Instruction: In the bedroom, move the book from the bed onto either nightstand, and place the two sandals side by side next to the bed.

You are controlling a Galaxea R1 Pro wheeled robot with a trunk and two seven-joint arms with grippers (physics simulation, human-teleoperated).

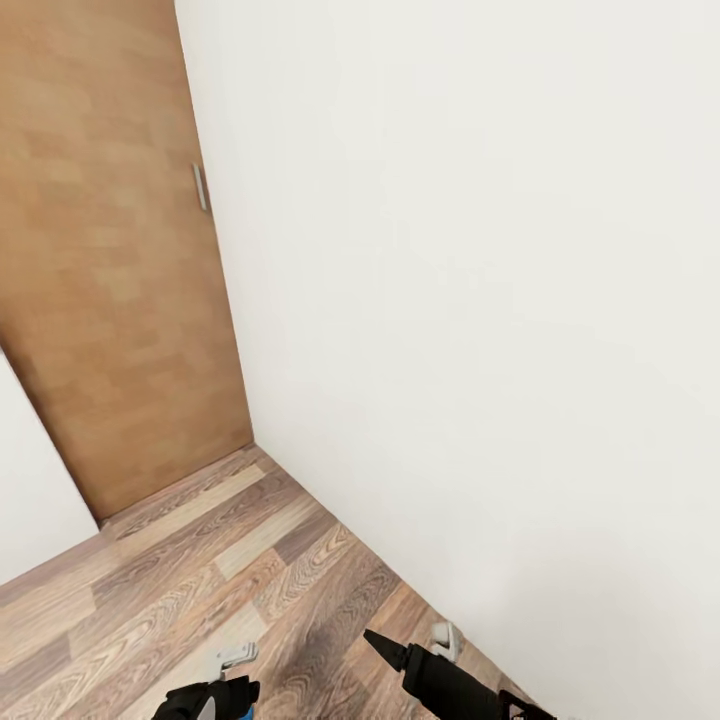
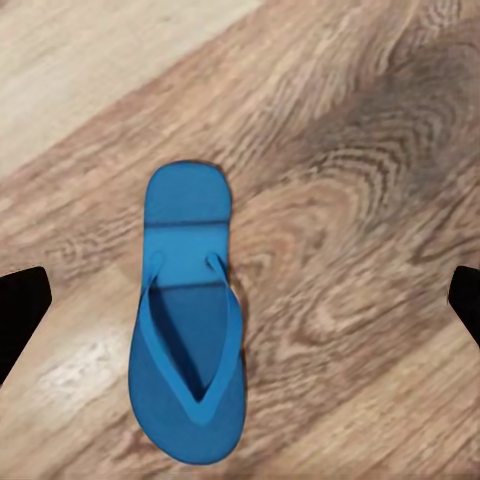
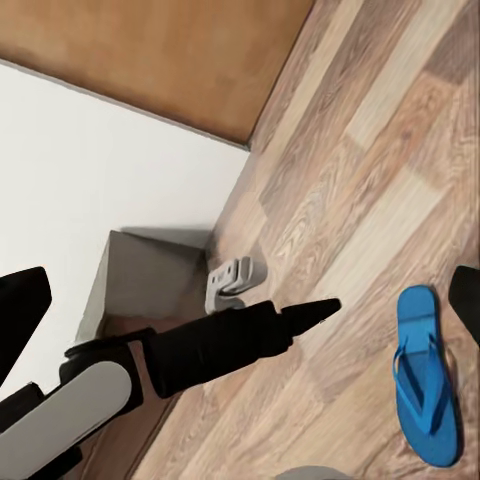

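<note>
The head view looks down into a corner: a brown door point(image 1: 110, 280) at far left, a white wall point(image 1: 480, 300) on the right, the plank floor point(image 1: 200, 590) between. The left gripper point(image 1: 205, 697) and right gripper point(image 1: 405, 655) peek in at the near edge; from here I cannot tell how their jaws stand. In the left wrist view one blue sandal point(image 2: 190, 320) lies flat on the floor, straps up, directly below the left gripper, whose two dark fingertips point(image 2: 20, 305) sit wide apart at the picture's edges, touching nothing. The right wrist view shows a sandal point(image 3: 428, 375) on the floor well clear of the wall, and the left arm's pointed finger point(image 3: 300, 318) reaching above the boards. The right gripper's own dark tips point(image 3: 22, 315) stand spread at the edges, empty. Bed, book and nightstand are nowhere here, so nothing looks finished: I judge the sandal is about to be picked up, with its mate, the pairing by the bed and the book all left to do.
</note>
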